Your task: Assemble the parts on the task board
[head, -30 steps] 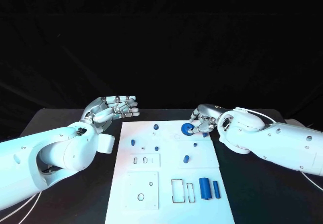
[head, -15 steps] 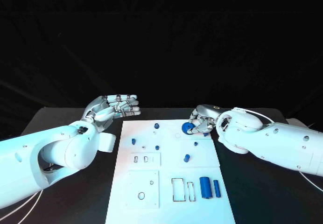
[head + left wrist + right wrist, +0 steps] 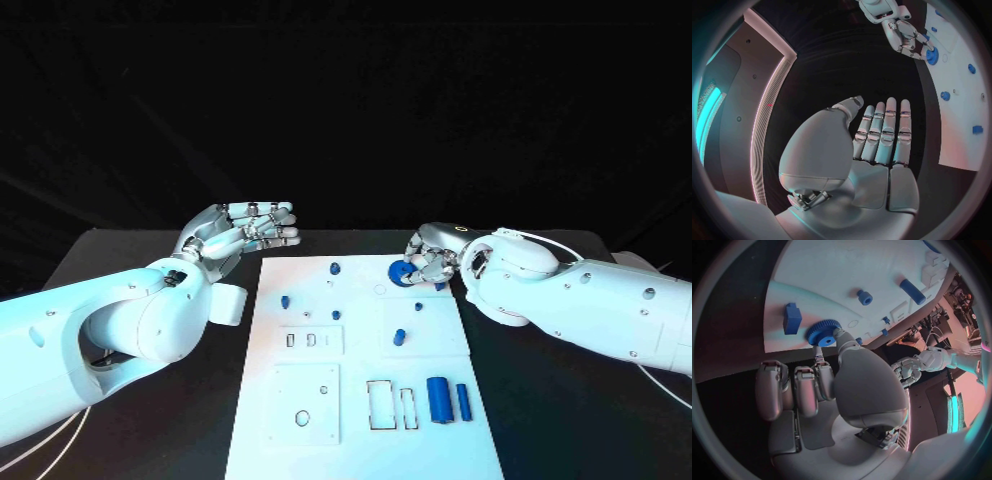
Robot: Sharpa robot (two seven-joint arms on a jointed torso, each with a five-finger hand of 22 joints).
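Up at the far right corner of the board (image 3: 361, 400), the right hand (image 3: 430, 262) has the blue gear (image 3: 401, 273) pinched between thumb and a fingertip, sitting right at the board surface. The right wrist view shows it better: the gear (image 3: 823, 333) lies flat with its hole facing up, thumb on one side, which looks to me like it's being lined up over a peg or seat there. Can't tell if it's actually seated or just resting on top. The left hand (image 3: 242, 230) is parked off the board's left edge, near its far corner, held up off the table with its fingers straight, side by side and nothing in them, so I'd guess it's just staying out of the way. Other stuff on the board: a few small blue pegs (image 3: 335, 270) stand in the far half, and a block (image 3: 792, 318) sits close beside the gear, so that's the thing I'd watch for bumping. Two blue cylinders (image 3: 440, 401) lie near the right edge in the near half, next to some rectangular slots (image 3: 381, 407), well clear of the hand.
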